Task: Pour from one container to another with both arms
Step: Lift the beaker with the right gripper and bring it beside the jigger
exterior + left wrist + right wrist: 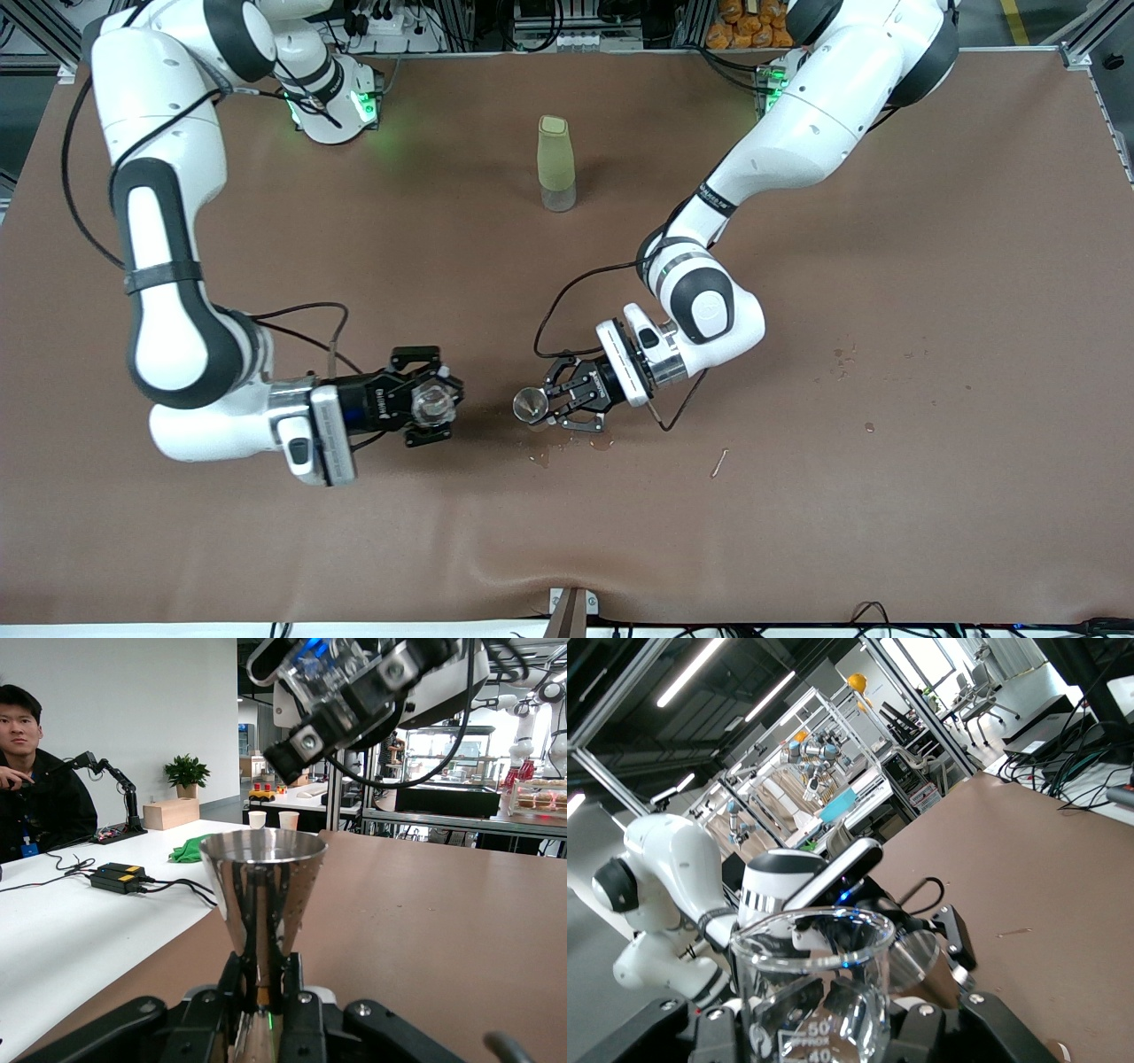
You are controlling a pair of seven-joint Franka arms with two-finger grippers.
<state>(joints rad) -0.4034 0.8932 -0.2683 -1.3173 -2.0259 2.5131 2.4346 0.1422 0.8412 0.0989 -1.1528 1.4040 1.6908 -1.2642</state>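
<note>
Hands both pinch: left hand a steel jigger, right hand a half-hidden glass beaker.

Table: brown cover
Side desk: white — seated man, black cables, green cloth
Wall: white, potted plant before it
Ceiling: dark — long strip lights
Racks: metal frames, more robot arms inside

- L hand clamped on steel jigger, upright
- R hand above it w/ clear beaker
- brown tabletop below
</note>
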